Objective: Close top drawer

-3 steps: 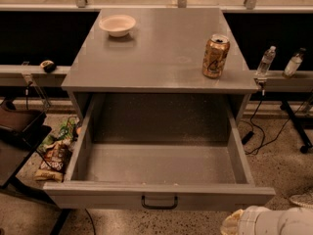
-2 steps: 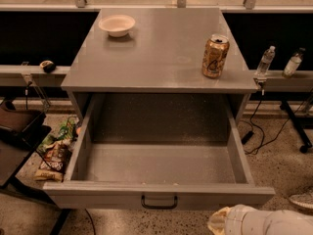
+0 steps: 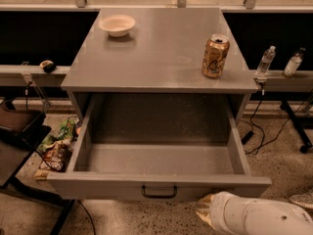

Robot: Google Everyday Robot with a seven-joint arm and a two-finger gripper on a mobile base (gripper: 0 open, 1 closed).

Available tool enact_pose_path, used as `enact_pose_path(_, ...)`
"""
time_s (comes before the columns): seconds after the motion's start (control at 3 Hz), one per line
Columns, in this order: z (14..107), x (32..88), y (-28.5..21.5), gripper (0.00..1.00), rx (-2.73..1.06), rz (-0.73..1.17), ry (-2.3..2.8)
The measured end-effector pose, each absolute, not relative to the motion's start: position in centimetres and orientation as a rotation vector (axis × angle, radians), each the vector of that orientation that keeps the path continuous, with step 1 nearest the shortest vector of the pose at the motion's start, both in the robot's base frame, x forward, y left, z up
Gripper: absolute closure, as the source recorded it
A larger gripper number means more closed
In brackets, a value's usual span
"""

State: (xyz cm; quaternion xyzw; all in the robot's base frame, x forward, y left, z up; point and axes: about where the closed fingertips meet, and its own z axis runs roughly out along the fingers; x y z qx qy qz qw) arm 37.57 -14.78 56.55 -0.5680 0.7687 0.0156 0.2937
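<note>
Camera view: top drawer extends toward camera; gripper below its front, grip unclear.

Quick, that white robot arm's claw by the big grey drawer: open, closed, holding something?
Gripper: cannot be told; it is at bottom right, just below the front of the open large grey top drawer.

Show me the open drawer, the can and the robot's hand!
top drawer [image 3: 159, 158], camera view, on its bare floor.
can [image 3: 215, 57], camera view, on its side.
gripper [image 3: 205, 212], camera view, on its tip, low right, just below the drawer front.
</note>
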Motion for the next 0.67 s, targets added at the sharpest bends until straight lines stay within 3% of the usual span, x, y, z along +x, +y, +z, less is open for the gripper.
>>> enact_pose_path(0.67, 58.3, 43.2, -13.9, 1.0, -1.549, -0.066, 1.91)
